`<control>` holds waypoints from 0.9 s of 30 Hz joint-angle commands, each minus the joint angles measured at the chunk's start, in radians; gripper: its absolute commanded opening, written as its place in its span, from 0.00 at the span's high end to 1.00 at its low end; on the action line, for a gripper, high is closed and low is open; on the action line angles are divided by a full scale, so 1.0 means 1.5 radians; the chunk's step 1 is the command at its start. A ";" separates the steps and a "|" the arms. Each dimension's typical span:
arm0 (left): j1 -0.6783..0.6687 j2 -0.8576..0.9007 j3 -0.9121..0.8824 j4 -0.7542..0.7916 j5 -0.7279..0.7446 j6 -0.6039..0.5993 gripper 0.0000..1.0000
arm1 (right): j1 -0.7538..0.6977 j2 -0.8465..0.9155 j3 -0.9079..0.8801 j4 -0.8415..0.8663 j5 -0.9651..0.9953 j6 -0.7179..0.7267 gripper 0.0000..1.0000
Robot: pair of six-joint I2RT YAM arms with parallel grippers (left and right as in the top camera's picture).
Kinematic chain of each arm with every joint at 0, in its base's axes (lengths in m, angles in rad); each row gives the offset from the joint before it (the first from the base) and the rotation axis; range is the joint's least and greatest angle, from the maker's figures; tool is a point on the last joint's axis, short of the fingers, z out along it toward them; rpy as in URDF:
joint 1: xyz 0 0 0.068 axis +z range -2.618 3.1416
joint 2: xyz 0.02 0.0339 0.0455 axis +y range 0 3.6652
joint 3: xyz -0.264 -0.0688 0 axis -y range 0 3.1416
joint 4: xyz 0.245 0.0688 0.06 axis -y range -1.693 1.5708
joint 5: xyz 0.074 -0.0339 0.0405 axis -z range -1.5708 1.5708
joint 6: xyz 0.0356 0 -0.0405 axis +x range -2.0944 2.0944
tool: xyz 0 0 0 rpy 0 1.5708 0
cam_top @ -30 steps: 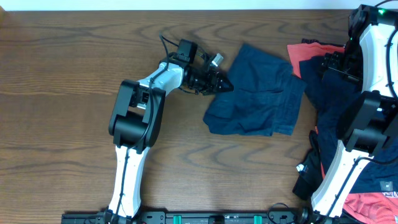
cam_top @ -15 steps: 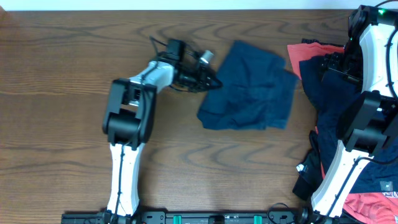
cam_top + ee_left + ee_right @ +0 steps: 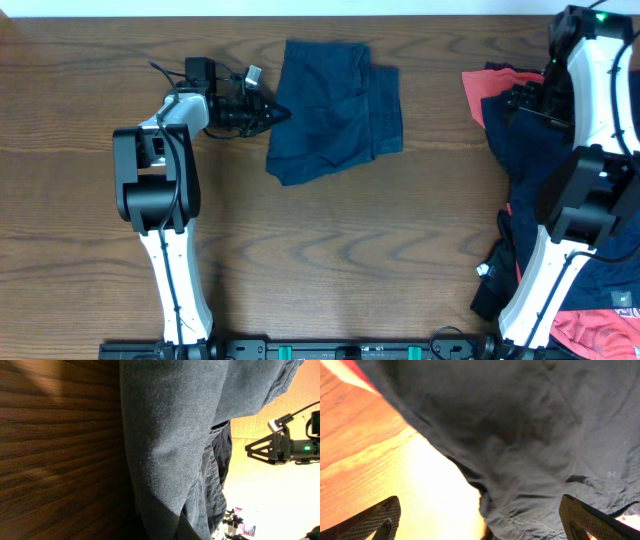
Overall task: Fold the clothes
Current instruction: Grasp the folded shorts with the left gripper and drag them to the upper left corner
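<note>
Pinching a navy garment (image 3: 335,110) on the wood-grain table (image 3: 80,210), left gripper (image 3: 275,114) is closed; right gripper (image 3: 479,510) gapes.

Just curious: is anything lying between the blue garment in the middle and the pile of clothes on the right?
No. The overhead view shows only bare table between the blue garment and the pile.

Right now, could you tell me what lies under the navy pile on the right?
Coral-red fabric pokes out beneath the navy pile; anything deeper is covered.
</note>
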 commanded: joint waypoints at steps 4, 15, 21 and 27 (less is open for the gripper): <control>-0.027 0.000 0.001 0.000 0.000 -0.005 0.45 | 0.028 -0.007 -0.001 0.001 0.000 -0.019 0.01; -0.067 0.000 0.001 0.037 -0.033 -0.012 0.23 | 0.042 -0.007 -0.001 0.001 -0.001 -0.024 0.01; -0.094 0.000 0.001 0.077 -0.090 -0.070 0.94 | 0.058 -0.007 -0.001 0.001 -0.001 -0.025 0.01; -0.105 -0.002 0.001 0.077 -0.115 -0.109 0.94 | 0.094 -0.007 -0.001 0.001 -0.006 -0.051 0.01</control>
